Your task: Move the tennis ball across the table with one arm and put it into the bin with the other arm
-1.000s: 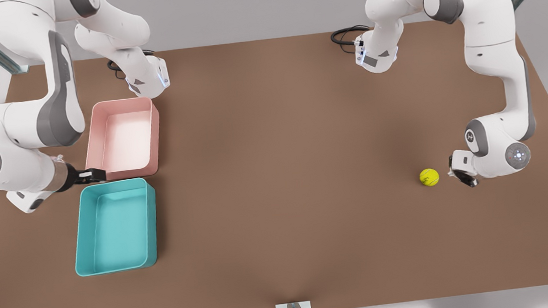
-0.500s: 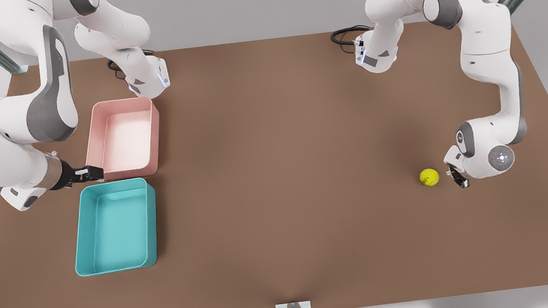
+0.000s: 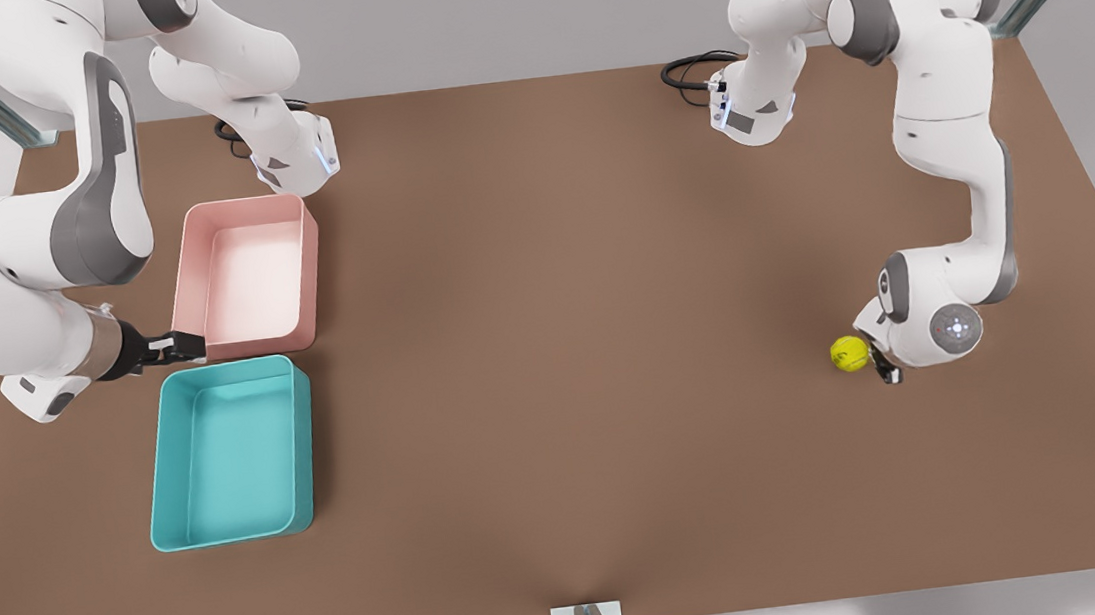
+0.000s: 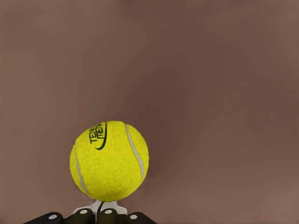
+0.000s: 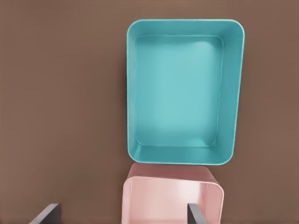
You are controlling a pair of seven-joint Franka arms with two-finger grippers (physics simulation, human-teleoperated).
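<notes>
1. The left hand [image 3: 880,363] is low over the desk [image 3: 561,346] near its edge on the front view's right, arm folded down. Its fingers are together at the tips, touching the ball [image 3: 849,354] and gripping nothing.
2. The ball [image 4: 109,161] lies on the desk, against the fingertips.
3. The right hand [image 3: 180,348] waits over the gap between the pink tray [image 3: 248,276] and the bin [image 3: 230,454], fingers spread wide, empty.
4. The bin [image 5: 184,91] stands near the desk's opposite edge, well apart from the ball.
</notes>
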